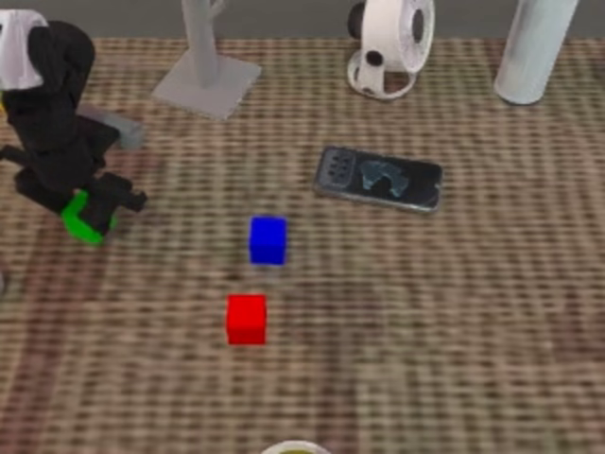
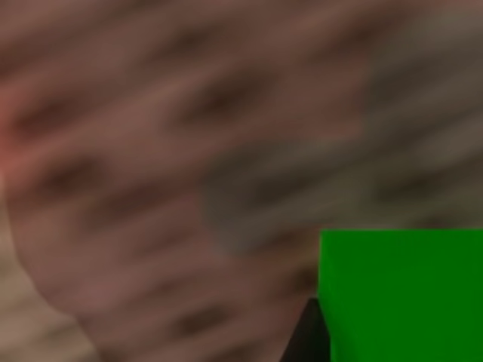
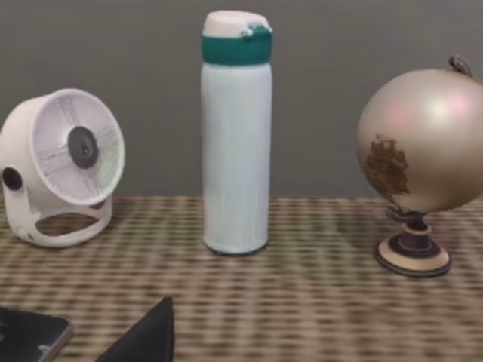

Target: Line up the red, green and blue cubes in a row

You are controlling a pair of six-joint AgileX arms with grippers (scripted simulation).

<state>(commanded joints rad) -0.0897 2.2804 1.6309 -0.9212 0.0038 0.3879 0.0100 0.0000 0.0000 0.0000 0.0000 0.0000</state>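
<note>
On the woven table [image 1: 454,322], left jaws [image 1: 90,216] clamp the green cube [image 1: 83,219]; right jaws' state unclear.

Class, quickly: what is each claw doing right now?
Left claw: shut on the green cube, at the table's left.
Right claw: not visible in the top view; state cannot be told.

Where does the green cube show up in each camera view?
Top view: green cube at the far left, in the left gripper.
Left wrist view: green cube fills a corner.
Right wrist view: not in it.
Shared landmark: the woven tabletop.
</note>
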